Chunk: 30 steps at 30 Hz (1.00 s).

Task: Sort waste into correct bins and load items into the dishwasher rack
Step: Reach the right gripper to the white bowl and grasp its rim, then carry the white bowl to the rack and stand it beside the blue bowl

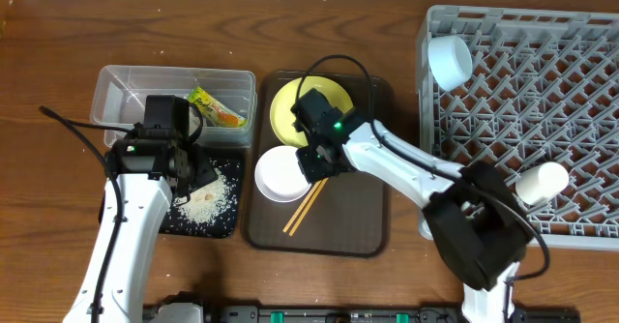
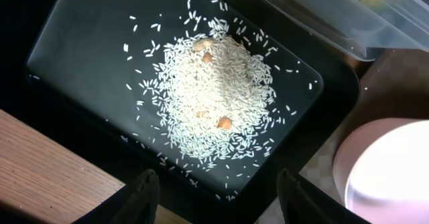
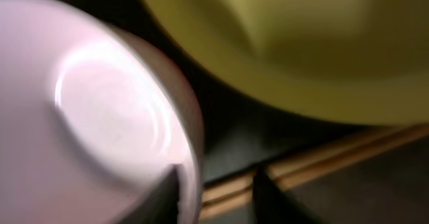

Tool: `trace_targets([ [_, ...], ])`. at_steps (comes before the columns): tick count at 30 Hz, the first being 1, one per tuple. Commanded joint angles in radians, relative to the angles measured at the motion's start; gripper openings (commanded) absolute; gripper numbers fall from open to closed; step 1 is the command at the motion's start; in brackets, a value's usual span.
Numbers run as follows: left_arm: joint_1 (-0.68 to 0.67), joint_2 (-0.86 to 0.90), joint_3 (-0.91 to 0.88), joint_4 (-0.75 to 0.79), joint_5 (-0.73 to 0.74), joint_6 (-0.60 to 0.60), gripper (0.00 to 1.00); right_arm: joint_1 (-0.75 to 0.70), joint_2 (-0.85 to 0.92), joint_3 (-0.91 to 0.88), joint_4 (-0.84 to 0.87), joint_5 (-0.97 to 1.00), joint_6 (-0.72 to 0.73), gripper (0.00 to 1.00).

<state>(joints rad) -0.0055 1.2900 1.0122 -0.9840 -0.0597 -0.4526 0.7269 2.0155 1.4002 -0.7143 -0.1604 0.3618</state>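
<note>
A white bowl (image 1: 279, 175) sits on the brown tray beside the yellow plate (image 1: 290, 105), with chopsticks (image 1: 305, 210) lying next to it. My right gripper (image 3: 214, 197) straddles the bowl's rim (image 3: 194, 137). One finger is inside the bowl and the other outside over the chopsticks (image 3: 315, 160), with a gap still showing. Open and holding nothing, my left gripper (image 2: 218, 207) hovers over the black tray (image 2: 80, 43) of rice crumbs (image 2: 214, 96). A green-and-orange wrapper (image 1: 215, 108) lies in the clear tub (image 1: 126, 91).
The grey dishwasher rack (image 1: 542, 101) fills the right side. It holds a pale bowl (image 1: 450, 60) at its far-left corner and a pale cup (image 1: 540, 183) on its side. The brown serving tray (image 1: 358, 217) lies between the bins and the rack.
</note>
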Motion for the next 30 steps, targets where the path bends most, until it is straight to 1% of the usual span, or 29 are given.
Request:
trace_targets([
  [1,0.005,-0.003,0.011,-0.002,-0.011,-0.014,0.59,0.002,-0.011,0.002,0.029,0.011,0.027,0.13],
  [2,0.005,-0.003,0.011,-0.002,-0.011,-0.014,0.59,-0.002,-0.018,0.005,0.038,0.018,0.027,0.06],
  [3,0.005,-0.003,0.011,-0.002,-0.011,-0.014,0.59,-0.006,-0.03,0.011,0.042,0.028,0.027,0.01],
  [6,0.005,-0.003,0.011,-0.002,-0.011,-0.014,0.59,-0.027,-0.078,0.033,0.04,0.071,0.018,0.01],
  [11,0.005,-0.003,0.011,-0.002,-0.011,-0.013,0.59,-0.097,-0.235,0.047,0.026,0.182,-0.031,0.01],
  [15,0.005,-0.003,0.011,-0.002,-0.011,-0.014,0.59,-0.179,-0.375,0.047,0.023,0.332,-0.109,0.01],
  [18,0.005,-0.003,0.011,-0.002,-0.011,-0.014,0.59,-0.248,-0.446,0.047,0.032,0.507,-0.17,0.01],
  [24,0.005,-0.003,0.011,0.002,-0.011,-0.014,0.59,-0.392,-0.47,0.047,0.121,0.809,-0.351,0.01],
  [28,0.005,-0.003,0.011,0.003,-0.011,-0.014,0.59,-0.498,-0.443,0.046,0.242,0.969,-0.5,0.01],
  [30,0.005,-0.003,0.011,0.005,-0.011,-0.014,0.59,-0.55,-0.416,0.046,0.331,1.027,-0.572,0.01],
])
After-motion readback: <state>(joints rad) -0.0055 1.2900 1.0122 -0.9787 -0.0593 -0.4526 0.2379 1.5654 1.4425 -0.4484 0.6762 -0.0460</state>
